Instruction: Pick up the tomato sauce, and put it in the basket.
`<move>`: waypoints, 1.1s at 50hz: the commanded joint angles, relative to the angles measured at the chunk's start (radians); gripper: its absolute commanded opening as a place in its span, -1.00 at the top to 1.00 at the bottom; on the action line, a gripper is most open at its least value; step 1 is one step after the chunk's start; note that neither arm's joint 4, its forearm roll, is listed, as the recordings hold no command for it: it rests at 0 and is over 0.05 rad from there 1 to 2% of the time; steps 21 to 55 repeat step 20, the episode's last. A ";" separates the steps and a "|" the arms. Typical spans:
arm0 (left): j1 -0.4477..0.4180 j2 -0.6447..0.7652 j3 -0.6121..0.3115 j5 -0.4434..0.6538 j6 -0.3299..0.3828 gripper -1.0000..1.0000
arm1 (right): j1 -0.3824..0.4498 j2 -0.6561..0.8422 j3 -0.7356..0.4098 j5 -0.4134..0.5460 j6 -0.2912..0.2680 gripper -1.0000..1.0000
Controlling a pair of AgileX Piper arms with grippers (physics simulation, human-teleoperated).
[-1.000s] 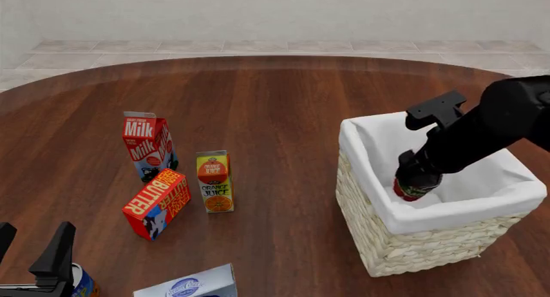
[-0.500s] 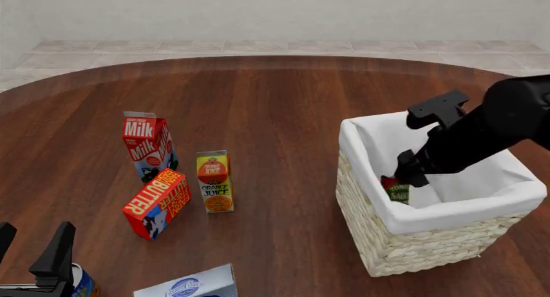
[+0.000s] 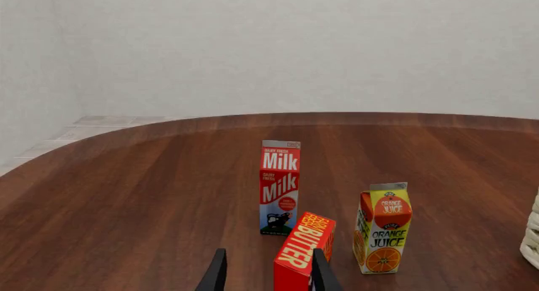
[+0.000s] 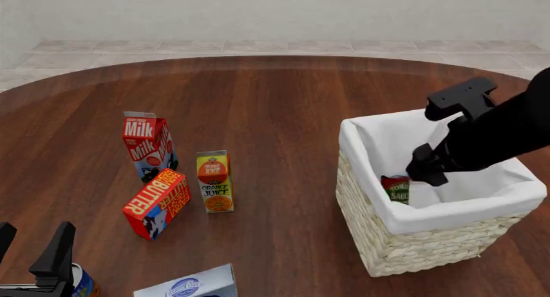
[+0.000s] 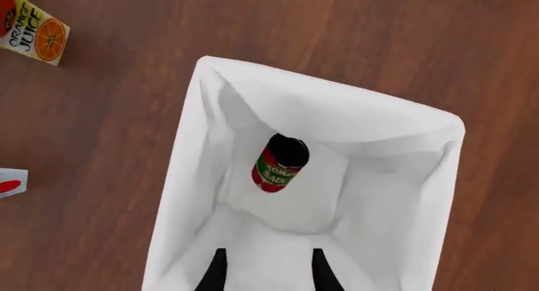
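**Can sits in the basket, right end effector empty above it**

From where I stand, the right end effector (image 5: 264,272) hangs over the basket (image 4: 365,216) with its two dark fingers (image 5: 216,273) parted and nothing between them. Only the white lining shows in the gap. The tomato sauce (image 5: 279,163) stands upright inside the basket, on the cloth floor, apart from the fingers and close to the wall that faces the cartons. In the front view only a slice of its red and green label (image 4: 396,189) peeks over the folded rim.

The left end effector (image 3: 264,275) is low at the near left of the desk (image 4: 284,104), fingers spread and holding nothing. The butter carton (image 3: 302,253) stands just ahead of them; I cannot tell whether a finger touches it.

The basket sits at the right side of the desk, with bare wood all around it and a broad open stretch toward the far edge. The milk carton (image 4: 148,145), the butter carton and the orange juice carton (image 4: 214,181) cluster at the left, well apart from the basket. A blue-labelled can (image 4: 84,283) and a pale box (image 4: 189,286) sit at the near edge by the left arm.
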 commanded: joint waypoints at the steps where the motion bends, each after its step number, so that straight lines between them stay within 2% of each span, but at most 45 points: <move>1: -0.001 0.000 -0.001 0.001 0.000 -1.00 | 0.016 -0.091 -0.032 0.077 -0.002 -1.00; 9: 0.000 0.000 -0.001 0.001 0.000 -1.00 | 0.030 -0.152 -0.056 0.127 -0.006 -1.00; 11: 0.000 0.000 -0.001 0.001 0.000 -1.00 | 0.050 -0.160 -0.062 0.137 0.015 -1.00; 20: 0.000 0.000 -0.001 0.001 0.000 -1.00 | 0.058 -0.220 -0.057 0.152 -0.001 -1.00; 55: 0.000 0.000 -0.001 0.001 0.000 -1.00 | 0.058 -0.220 -0.057 0.152 -0.001 -1.00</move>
